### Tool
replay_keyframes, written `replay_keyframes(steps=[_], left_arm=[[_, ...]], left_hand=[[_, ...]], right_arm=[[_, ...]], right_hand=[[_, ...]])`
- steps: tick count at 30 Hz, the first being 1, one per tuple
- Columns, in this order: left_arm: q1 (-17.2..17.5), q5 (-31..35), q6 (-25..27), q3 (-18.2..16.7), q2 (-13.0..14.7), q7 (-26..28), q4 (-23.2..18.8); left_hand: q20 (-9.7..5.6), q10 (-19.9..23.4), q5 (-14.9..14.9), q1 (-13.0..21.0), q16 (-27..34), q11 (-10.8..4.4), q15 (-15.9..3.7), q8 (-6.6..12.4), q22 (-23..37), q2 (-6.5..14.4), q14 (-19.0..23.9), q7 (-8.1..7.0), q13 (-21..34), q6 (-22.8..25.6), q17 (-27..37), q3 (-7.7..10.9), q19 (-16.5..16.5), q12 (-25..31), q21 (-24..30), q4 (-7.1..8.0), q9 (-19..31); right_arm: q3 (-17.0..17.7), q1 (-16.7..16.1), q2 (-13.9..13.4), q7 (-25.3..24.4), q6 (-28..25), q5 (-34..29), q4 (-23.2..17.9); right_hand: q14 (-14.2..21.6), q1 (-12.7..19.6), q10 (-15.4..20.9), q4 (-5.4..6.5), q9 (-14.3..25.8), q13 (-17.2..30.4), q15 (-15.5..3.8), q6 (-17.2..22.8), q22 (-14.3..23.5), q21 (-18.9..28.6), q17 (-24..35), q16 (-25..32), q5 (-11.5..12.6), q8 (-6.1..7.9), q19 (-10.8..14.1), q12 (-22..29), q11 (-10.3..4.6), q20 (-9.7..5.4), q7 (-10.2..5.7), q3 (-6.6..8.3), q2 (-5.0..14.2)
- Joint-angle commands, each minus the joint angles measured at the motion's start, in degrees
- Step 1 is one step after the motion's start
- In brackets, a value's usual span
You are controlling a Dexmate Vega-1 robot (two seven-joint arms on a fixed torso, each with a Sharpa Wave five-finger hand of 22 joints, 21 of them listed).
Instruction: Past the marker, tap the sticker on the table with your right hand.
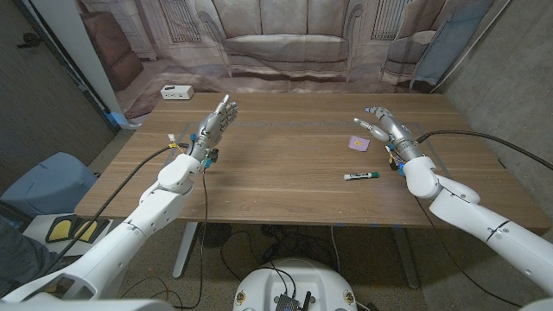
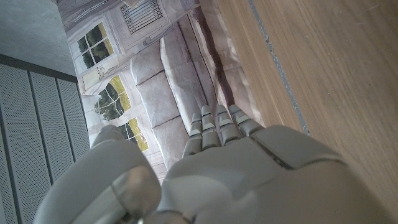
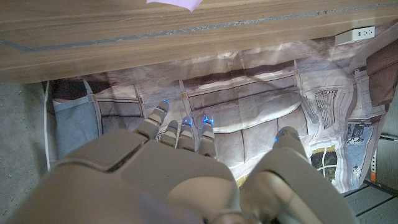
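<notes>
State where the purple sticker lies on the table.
In the head view, the sticker lies on the table's right half, beyond the marker, just left of the right hand.

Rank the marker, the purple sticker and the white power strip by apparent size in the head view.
1. White power strip, though farthest from the camera.
2. Marker, longer but much thinner, so close to the strip.
3. Purple sticker, smallest.

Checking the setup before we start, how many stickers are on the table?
1. A purple sticker lies on the wooden table, beyond the marker and just left of the right hand.
</notes>
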Motion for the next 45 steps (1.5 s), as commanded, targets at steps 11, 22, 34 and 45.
replay_keyframes(steps=[11, 22, 34, 45], left_arm=[[0.7, 0.5, 0.5, 0.3, -0.1, 1.1, -1.0], [0.8, 0.5, 0.8, 0.3, -0.1, 1.2, -1.3], [0.8, 0.4, 0.4, 0.3, -0.3, 1.1, -0.9], [0.8, 0.1, 0.3, 0.3, -0.3, 0.7, -0.6]], left_hand=[[0.55, -0.2, 0.0, 0.3, -0.2, 0.42, 0.14, 0.03, 0.2, 0.4, 0.0, -0.3, 0.2, 0.8, 0.1, 0.11, 0.2, -0.2, -0.3, -0.38, 0.3], [0.73, -0.1, -0.1, 0.2, -0.2, 0.41, 0.12, -0.03, 0.2, 0.4, -0.1, -0.06, 0.1, 0.8, 0.1, 0.08, 0.0, -0.3, -0.5, -0.44, 0.3], [0.82, -0.1, -0.1, 0.2, -0.2, 0.41, 0.12, -0.02, 0.2, 0.4, -0.1, -0.1, 0.1, 1.0, 0.1, 0.06, 0.0, -0.3, -0.5, -0.5, 0.3], [0.88, -0.1, -0.1, 0.1, -0.3, 0.27, 0.14, -0.07, 0.2, 0.5, -0.2, -0.02, 0.1, 1.0, 0.2, 0.04, 0.0, -0.3, -0.6, -0.57, 0.3]], right_arm=[[-1.5, 1.8, -1.6, 3.2, -6.0, 0.5, -1.7], [-3.4, 3.3, -2.7, 5.4, -10.3, -1.4, -3.0], [-4.9, 4.7, -3.2, 7.6, -13.5, -2.2, -4.3], [-7.0, 6.4, -3.3, 10.0, -15.9, -3.5, -4.7]], right_hand=[[-3.1, -0.6, -3.2, -0.49, 0.1, 0.1, 3.13, 3.7, 0.3, 0.2, -0.1, -0.1, 0.0, 0.88, -3.6, -0.2, 0.48, 3.49, -2.9, -0.24, 0.04], [-16.6, -3.7, -15.6, 0.67, 0.1, 0.1, -1.44, 4.5, 0.5, -0.3, 0.2, -0.7, 0.1, -0.21, -18.7, -1.0, -2.01, 1.23, -2.96, -1.04, 0.73], [-19.3, -4.7, -19.5, 1.01, 0.1, 0.1, -1.58, 3.4, 0.6, -0.4, 0.3, -0.4, 0.2, -0.54, -24.0, -0.8, -2.21, 1.5, -3.16, -1.27, 0.88], [-20.1, -5.2, -20.5, 1.23, 0.1, 0.1, -1.74, 4.2, 0.6, -0.2, 0.4, -0.2, 0.2, -0.21, -25.2, -0.6, -2.13, 0.98, -2.52, -1.39, 0.95]])
